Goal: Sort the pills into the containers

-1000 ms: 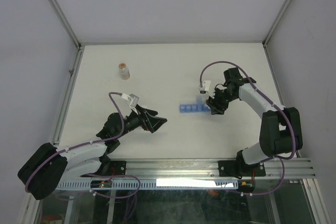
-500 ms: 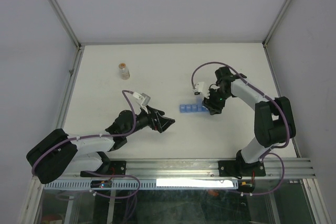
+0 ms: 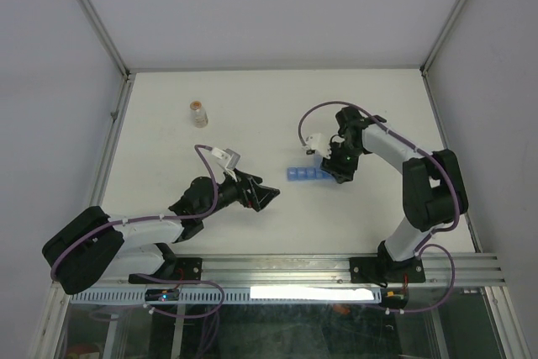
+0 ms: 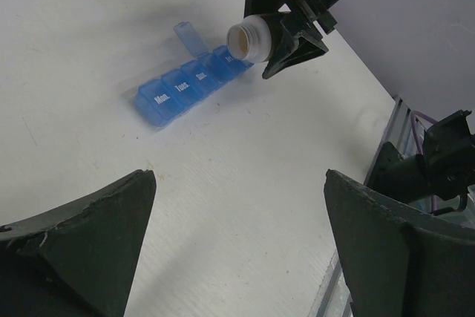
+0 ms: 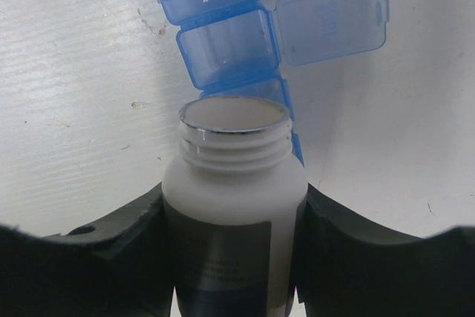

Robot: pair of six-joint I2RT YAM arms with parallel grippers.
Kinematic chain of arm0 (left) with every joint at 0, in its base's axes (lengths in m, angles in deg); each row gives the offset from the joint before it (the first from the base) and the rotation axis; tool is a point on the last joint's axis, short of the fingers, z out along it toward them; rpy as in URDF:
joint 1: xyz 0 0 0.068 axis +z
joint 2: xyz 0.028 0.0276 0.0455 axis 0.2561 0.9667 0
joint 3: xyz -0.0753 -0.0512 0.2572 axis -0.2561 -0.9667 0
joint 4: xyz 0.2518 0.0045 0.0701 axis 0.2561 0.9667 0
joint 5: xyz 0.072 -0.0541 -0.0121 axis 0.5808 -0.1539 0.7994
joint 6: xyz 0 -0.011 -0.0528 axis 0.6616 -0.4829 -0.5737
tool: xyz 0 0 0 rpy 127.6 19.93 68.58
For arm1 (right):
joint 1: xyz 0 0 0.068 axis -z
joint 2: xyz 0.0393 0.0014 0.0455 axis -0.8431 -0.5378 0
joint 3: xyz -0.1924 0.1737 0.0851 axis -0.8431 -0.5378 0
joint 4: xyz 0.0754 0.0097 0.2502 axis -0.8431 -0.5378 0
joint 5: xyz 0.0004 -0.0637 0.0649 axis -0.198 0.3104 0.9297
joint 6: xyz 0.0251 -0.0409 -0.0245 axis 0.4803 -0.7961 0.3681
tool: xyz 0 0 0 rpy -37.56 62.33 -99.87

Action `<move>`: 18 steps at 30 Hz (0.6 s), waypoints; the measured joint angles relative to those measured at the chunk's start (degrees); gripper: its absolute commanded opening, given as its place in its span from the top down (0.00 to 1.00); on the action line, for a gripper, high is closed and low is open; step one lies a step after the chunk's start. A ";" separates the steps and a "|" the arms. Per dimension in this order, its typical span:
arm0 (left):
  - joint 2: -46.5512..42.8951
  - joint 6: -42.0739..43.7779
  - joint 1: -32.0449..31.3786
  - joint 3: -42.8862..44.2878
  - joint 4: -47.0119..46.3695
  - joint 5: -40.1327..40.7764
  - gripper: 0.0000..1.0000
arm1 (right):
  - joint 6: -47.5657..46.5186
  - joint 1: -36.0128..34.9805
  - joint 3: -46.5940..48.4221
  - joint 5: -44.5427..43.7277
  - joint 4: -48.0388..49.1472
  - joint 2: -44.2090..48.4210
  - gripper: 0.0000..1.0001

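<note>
Lying mid-table in the top view, the pill organiser (image 3: 304, 175) is meeting the right gripper (image 3: 340, 167) at its right end; the left gripper (image 3: 267, 196) is hovering nearby. Left wrist view: its fingers (image 4: 82, 235) are standing spread wide. Right wrist view: fingers are clamping an uncapped white bottle (image 5: 234, 206), its mouth pointing toward the open-lidded compartment.

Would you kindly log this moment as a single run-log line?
right gripper: shut on white bottle, uncapped, tipped above pill organiser | lid: one open | left gripper: open, empty
</note>
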 measured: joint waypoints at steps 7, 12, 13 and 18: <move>0.00 0.00 0.00 0.00 -0.02 0.15 0.01 | 0.44 -1.22 0.31 -1.95 -0.37 -0.09 0.95; 0.00 0.00 0.00 0.00 -0.02 0.31 0.01 | 0.87 -2.23 0.72 -3.67 -0.85 -0.09 0.95; 0.00 0.00 0.00 0.00 -0.02 0.31 0.01 | 0.98 -2.40 0.90 -4.04 -1.01 -0.09 0.95; 0.00 0.00 0.00 0.00 -0.02 0.33 0.01 | 1.33 -3.28 1.53 -5.97 -1.66 -0.11 0.95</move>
